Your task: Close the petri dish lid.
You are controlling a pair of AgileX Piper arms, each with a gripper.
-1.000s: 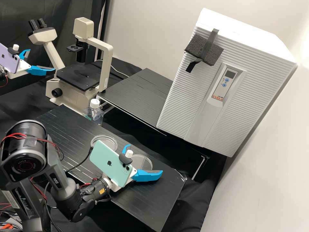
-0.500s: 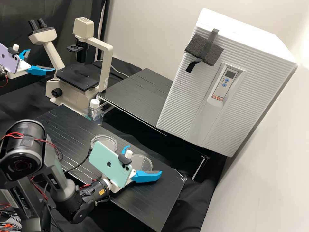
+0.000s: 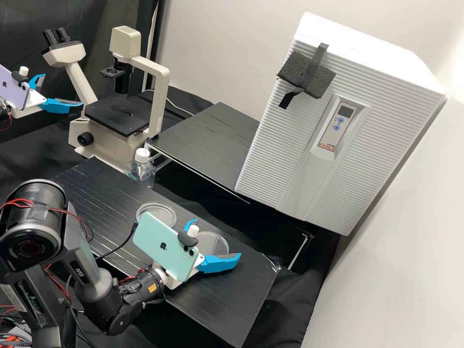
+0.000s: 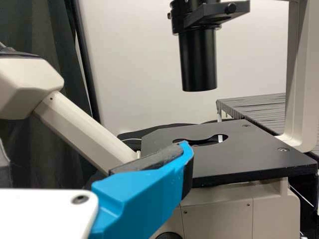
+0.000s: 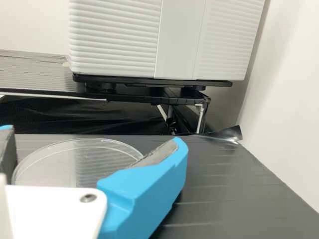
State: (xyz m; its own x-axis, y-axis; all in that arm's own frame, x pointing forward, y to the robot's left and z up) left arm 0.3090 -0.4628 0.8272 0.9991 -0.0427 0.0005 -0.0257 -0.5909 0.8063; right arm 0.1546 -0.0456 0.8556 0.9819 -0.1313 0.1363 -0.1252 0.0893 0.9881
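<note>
In the high view my right gripper (image 3: 216, 238) is open over the near bench, with one clear round dish part (image 3: 210, 243) showing beyond and between its fingers. A second clear round dish (image 3: 153, 210), with more than one rim line, lies farther left, partly behind the phone. The right wrist view has the right gripper (image 5: 93, 139) open, the clear round part (image 5: 82, 157) flat on the bench between its fingers. I cannot tell which part is the lid. My left gripper (image 3: 63, 90) is open and empty beside the microscope; in its wrist view one finger of the left gripper (image 4: 94, 149) shows.
A microscope (image 3: 121, 116) stands at the back left. A clear bottle with a white cap (image 3: 142, 155) is by the near bench's (image 3: 232, 309) back edge. The white incubator (image 3: 270, 159) stands on the rear bench (image 3: 208, 145), and a wall rises at the right.
The right gripper's fingers have drawn slightly closer together, and the right arm has shifted a little to the left. The left arm and the dish parts have kept still.
</note>
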